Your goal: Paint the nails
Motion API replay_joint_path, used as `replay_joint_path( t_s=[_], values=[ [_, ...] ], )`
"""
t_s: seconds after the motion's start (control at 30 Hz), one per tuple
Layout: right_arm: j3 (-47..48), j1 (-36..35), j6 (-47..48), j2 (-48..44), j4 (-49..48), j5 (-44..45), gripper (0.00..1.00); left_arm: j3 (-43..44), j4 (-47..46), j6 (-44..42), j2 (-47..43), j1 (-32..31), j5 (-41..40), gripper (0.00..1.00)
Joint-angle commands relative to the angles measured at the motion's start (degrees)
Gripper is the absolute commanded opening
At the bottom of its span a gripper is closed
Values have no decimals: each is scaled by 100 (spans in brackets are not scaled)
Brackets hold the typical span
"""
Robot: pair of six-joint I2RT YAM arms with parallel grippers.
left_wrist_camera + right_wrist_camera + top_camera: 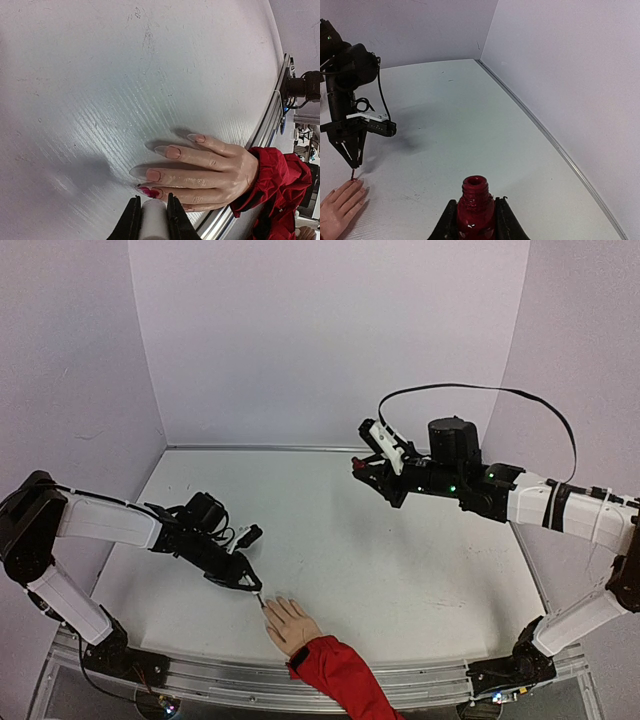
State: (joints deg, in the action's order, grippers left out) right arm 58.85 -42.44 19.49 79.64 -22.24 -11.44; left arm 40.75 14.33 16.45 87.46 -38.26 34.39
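A small beige mannequin hand [291,624] with a red sleeve [338,670] lies palm down at the table's front edge. In the left wrist view one nail [149,191] is smeared dark red, and the nails next to it [153,175] [172,152] are bare. My left gripper [151,201] is shut on the white brush cap [153,220], right over the tinted nail. In the top view the left gripper [247,583] points its brush tip at the fingertips. My right gripper [475,204] is shut on the open dark-red polish bottle [476,210], held up at the back right in the top view [372,466].
White walls close the table at the back and both sides. A metal rail [420,680] runs along the front edge beside the sleeve. A black cable [470,390] loops above the right arm. The left arm [347,100] shows in the right wrist view.
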Motion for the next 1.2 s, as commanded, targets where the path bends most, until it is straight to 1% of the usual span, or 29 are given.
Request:
replay_joint_path(
  t_s=[0.0,0.6,1.17],
  values=[
    [162,20,-33,4,-237,-95,0,91,-176,-54,8,-28,120,0],
    [144,23,-41,-1,-237,-100,0,100,-176,-64,83,-76,152,0],
    [138,17,-50,-14,-235,-105,0,99,-163,47,47,-76,-240,0]
  ],
)
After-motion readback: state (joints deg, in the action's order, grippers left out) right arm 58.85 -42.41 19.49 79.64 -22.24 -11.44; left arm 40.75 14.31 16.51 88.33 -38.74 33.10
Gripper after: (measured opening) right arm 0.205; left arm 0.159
